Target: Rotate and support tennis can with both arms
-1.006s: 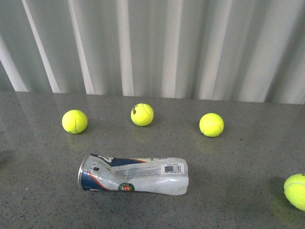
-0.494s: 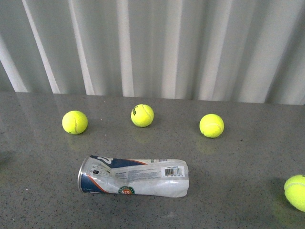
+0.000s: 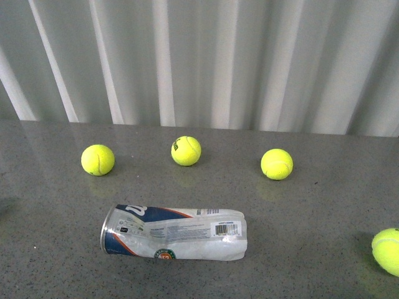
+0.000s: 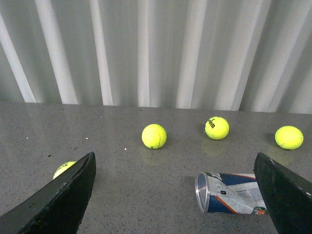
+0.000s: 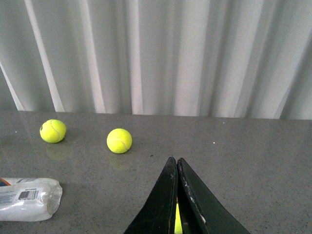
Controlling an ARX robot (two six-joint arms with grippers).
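One can [image 3: 174, 232] lies on its side on the table [image 3: 324, 199], untouched — left gripper [image 4: 174, 156] jaws wide apart, right gripper [image 5: 176, 160] jaws together — a one-sided nudge could roll it away, unsupported.

A grey speckled table [image 3: 50, 249] runs back to a pleated white curtain [image 3: 249, 62] at 12 o'clock. Three yellow-green tennis balls sit well apart in a loose row across the far half: the left ball [image 3: 98, 159] at 10 o'clock, the middle ball [image 3: 186, 150] at 12, and the right ball [image 3: 277, 164] at 2. A fourth ball [image 3: 386, 250] lies at 4 o'clock, cut by the frame edge.
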